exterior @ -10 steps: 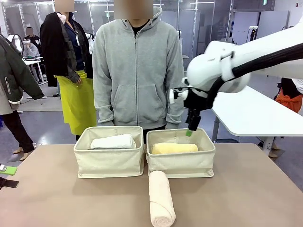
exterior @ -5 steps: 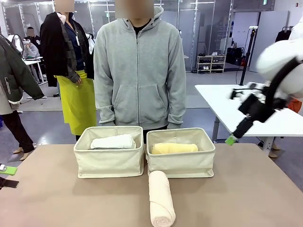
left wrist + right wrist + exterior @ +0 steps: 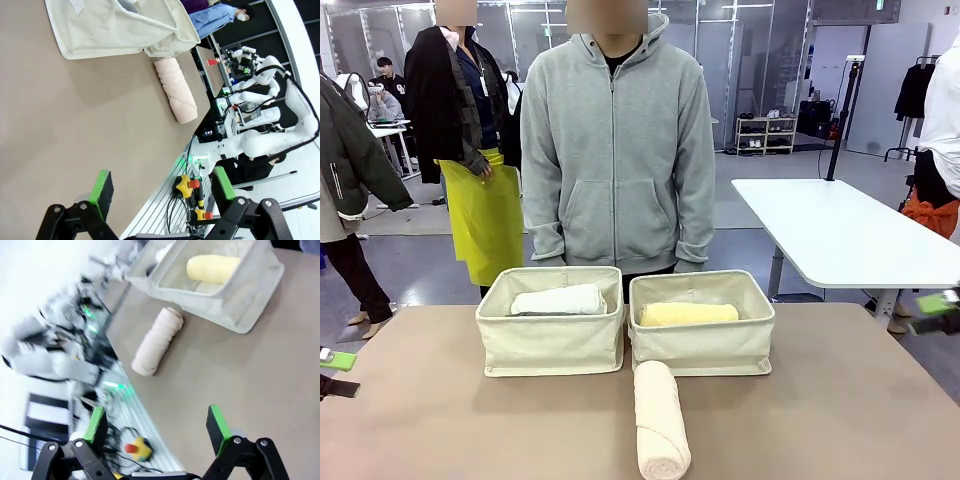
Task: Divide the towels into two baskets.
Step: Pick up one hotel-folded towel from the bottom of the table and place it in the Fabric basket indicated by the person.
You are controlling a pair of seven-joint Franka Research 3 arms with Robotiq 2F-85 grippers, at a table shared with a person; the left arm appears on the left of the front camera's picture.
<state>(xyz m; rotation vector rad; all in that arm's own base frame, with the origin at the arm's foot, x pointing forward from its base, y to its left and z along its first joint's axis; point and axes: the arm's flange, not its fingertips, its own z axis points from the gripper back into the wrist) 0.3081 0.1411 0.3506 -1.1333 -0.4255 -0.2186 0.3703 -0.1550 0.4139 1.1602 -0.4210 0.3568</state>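
My left pincer and right pincer both gape wide, empty, at the bottom of their frames. In the front view, mid-frame, I see a white terry-cloth roll lying in the left cream canvas basket and a yellow terry-cloth roll in the right cream canvas basket. A pale peach terry-cloth roll lies lower centre on the brown worktop.

We see the brown table bearing a left basket and right basket, side by side. A peach towel roll lies just before the right one.
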